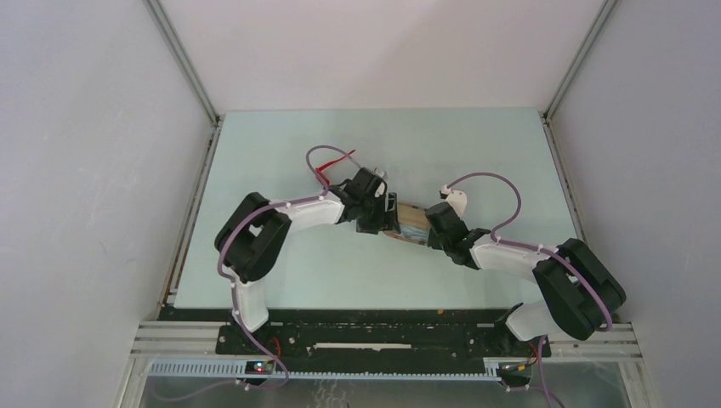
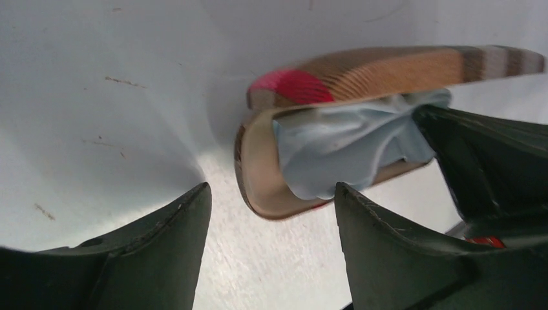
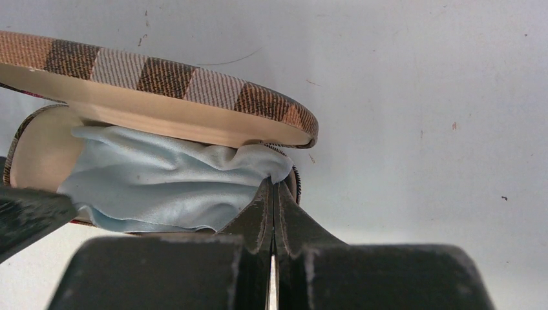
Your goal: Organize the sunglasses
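Closest to the lens in the right wrist view is the right claw (image 3: pixel 272 194). Its 2 fingers are pressed together, with the tips against the edge of the pale blue cloth (image 3: pixel 161 181); whether it really pinches the cloth I cannot tell. The cloth fills the mouth of the brown plaid case (image 3: pixel 194 87). This case lies half open on the worktop (image 1: pixel 476 144) between the 2 claws, and its long axis runs from one claw to the other.

The left claw (image 2: pixel 271 188) is open and holds nothing, and it faces one end of the case. The sunglasses (image 1: pixel 326 175) are not in the case: a piece of red frame shows on the worktop just beyond the left wrist. The arm hides their long axis. I judge that the left arm is clearly the nearer one, but its claw points away from them, so it would need to turn round to reach them.
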Action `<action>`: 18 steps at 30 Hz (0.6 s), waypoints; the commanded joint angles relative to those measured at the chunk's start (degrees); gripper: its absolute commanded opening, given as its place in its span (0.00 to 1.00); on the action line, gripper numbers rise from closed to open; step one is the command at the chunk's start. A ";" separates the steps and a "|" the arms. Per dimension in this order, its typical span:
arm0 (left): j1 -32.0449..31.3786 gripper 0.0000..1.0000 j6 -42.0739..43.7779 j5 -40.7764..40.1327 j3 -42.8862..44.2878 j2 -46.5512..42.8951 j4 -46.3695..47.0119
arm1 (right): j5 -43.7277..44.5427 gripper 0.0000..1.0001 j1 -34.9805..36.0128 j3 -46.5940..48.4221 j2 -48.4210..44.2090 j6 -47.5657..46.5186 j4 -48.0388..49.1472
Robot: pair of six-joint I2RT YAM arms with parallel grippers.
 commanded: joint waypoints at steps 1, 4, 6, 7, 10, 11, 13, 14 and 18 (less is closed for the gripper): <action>-0.96 0.74 -2.33 -2.64 4.28 2.50 1.70 | 1.67 0.00 0.41 -0.23 -0.12 -0.88 -0.19; -1.28 0.74 -2.86 -3.05 3.90 2.78 2.79 | 1.67 0.00 0.50 -0.23 -0.17 -0.87 -0.29; -1.53 0.73 -3.18 -3.25 3.59 2.97 3.30 | 1.62 0.00 0.55 -0.23 -0.06 -0.95 -0.23; -1.57 0.72 -3.36 -3.31 3.43 3.10 3.49 | 1.59 0.00 0.59 -0.23 -0.04 -1.03 -0.20; -1.58 0.68 -3.58 -3.79 3.26 3.58 3.71 | 1.46 0.00 0.60 -0.23 0.10 -1.11 -0.03; -1.56 0.68 -3.63 -3.84 3.13 3.70 3.85 | 1.33 0.00 0.68 -0.23 0.08 -1.13 -0.02; -1.59 0.68 -3.89 -3.79 2.83 3.57 4.29 | 1.32 0.00 0.69 -0.23 0.05 -1.13 -0.02; -1.63 0.69 -4.05 -3.67 2.52 3.43 4.77 | 1.32 0.00 0.68 -0.23 0.05 -1.13 -0.02; -1.63 0.70 -4.17 -3.41 2.69 3.62 5.45 | 1.48 0.00 0.80 -0.23 0.18 -1.05 -0.10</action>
